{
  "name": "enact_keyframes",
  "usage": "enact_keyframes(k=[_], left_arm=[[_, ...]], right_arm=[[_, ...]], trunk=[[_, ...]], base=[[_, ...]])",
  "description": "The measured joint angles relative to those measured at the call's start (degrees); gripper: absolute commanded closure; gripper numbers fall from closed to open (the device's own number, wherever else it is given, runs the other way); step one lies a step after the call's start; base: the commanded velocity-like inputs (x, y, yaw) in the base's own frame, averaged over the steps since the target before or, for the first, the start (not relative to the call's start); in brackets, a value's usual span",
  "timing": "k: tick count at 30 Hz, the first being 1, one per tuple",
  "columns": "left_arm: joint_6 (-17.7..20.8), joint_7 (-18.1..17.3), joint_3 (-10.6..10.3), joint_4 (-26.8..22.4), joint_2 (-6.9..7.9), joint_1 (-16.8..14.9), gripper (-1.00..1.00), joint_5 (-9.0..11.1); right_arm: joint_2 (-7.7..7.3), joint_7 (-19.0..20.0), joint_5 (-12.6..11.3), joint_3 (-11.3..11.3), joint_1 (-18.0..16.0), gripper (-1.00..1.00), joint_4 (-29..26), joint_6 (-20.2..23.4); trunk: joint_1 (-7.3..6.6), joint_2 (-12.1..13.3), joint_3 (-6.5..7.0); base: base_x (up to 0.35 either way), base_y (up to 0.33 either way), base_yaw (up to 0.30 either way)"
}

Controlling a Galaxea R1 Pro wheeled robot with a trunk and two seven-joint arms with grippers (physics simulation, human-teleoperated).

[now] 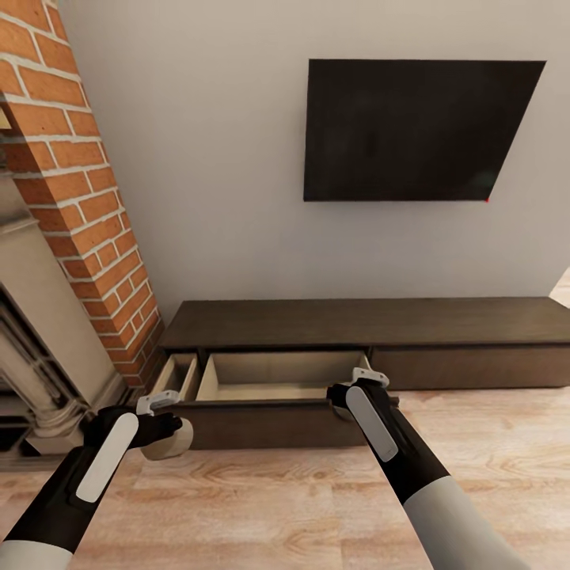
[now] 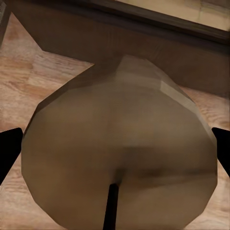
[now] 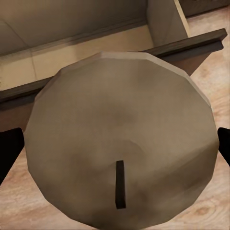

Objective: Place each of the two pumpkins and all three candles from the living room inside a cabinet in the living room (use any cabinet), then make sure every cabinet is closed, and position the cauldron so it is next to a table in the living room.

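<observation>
Both grippers, left [image 1: 162,404] and right [image 1: 366,380], each clamp a pale candle [image 2: 120,158] [image 3: 120,143] at the front edge of the cabinet's [image 1: 364,321] open drawer [image 1: 277,378], so stowing is underway; next, carry them over it and release.

Ahead of you the cabinet [image 1: 372,324] runs along the wall, with the television [image 1: 412,131] mounted above it and the brick chimney [image 1: 79,198] at its left end. Its left drawer [image 1: 277,380] stands pulled out toward you over the floor [image 1: 301,507]. Your left end effector [image 1: 162,431] holds a candle [image 1: 170,443] just before the drawer's left front corner; your right end effector [image 1: 360,388] holds a second candle [image 3: 120,143] at the drawer's right front corner, partly over its inside.
</observation>
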Motion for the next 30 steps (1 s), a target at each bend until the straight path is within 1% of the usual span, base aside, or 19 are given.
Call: enact_keyframes(k=[4, 7, 8, 11, 13, 14, 16, 18, 20, 24, 26, 30], left_arm=[[0.0, 0.0, -0.1, -0.4, 0.00, 0.1, 1.00, 0.0], [-0.1, 0.0, -0.2, -2.1, -0.05, 0.4, 1.00, 0.1], [-0.1, -0.1, -0.2, -2.9, -0.11, 0.4, 1.00, 0.1], [-0.2, -0.1, -0.3, -7.4, -0.33, 0.6, 1.00, 0.2], [-0.1, -0.1, -0.3, -9.7, -0.42, 0.7, 1.00, 0.2], [-0.1, -0.1, -0.2, -10.2, -0.49, 0.7, 1.00, 0.3], [0.0, -0.1, -0.2, -11.0, -0.59, 0.8, 1.00, 0.2], [0.0, -0.1, -0.3, -11.5, -0.86, 0.8, 1.00, 0.2], [-0.1, -0.1, -0.4, -11.6, -1.45, 0.7, 1.00, 0.4], [-0.2, 0.0, -1.8, -11.5, -2.96, 0.7, 1.00, 0.0], [-0.2, -0.2, -2.2, -11.5, -3.13, 0.7, 1.00, -0.4], [-0.3, -0.3, -2.7, -11.5, -3.43, 0.7, 1.00, -0.4]], right_arm=[[0.02, 0.0, 0.0, 0.1, 0.0, 1.00, 0.0, 0.0], [0.07, 0.0, 0.0, 0.2, 0.0, 1.00, -0.2, 0.0], [0.10, 0.0, -0.1, 0.8, 0.0, 1.00, -0.3, 0.0], [0.65, -0.1, -0.6, 6.4, 0.0, 1.00, -0.7, 0.0], [1.37, -0.2, -0.7, 10.1, 0.0, 1.00, -1.1, 0.0], [1.85, -0.3, -0.7, 11.4, 0.0, 1.00, -1.3, 0.0], [2.84, -0.3, -0.6, 12.9, 0.0, 1.00, -1.6, 0.3], [4.19, -0.3, -0.9, 13.6, 0.0, 1.00, -1.5, 0.2], [5.08, -0.3, -1.0, 13.8, 0.0, 1.00, -1.4, 0.2], [5.75, -0.2, -1.1, 14.0, 0.0, 1.00, -1.1, 0.1], [6.15, 0.0, -1.3, 14.0, 0.0, 1.00, -1.0, 0.0], [6.51, 0.6, -1.2, 14.1, 0.0, 1.00, -0.9, 0.1]], trunk=[[-0.88, 1.6, 0.72], [-1.54, 2.8, 1.26], [-1.76, 3.2, 1.44], [-2.42, 4.4, 1.98], [-2.86, 5.2, 2.34], [-3.08, 5.6, 2.52], [-3.52, 6.4, 2.87], [-3.96, 7.2, 3.23], [-4.39, 8.0, 3.59], [-5.27, 9.6, 4.31], [-5.28, 9.6, 4.31], [-5.28, 9.6, 4.31]], base=[[0.000, 0.000, 0.000], [0.000, 0.000, 0.000], [0.000, 0.000, 0.000], [0.000, 0.000, 0.000], [0.000, 0.000, 0.000], [0.000, 0.000, 0.000], [0.000, 0.000, 0.000], [0.000, 0.000, 0.000], [0.000, 0.000, 0.000], [0.000, 0.000, 0.000], [0.000, 0.000, 0.000], [0.000, 0.000, 0.000]])
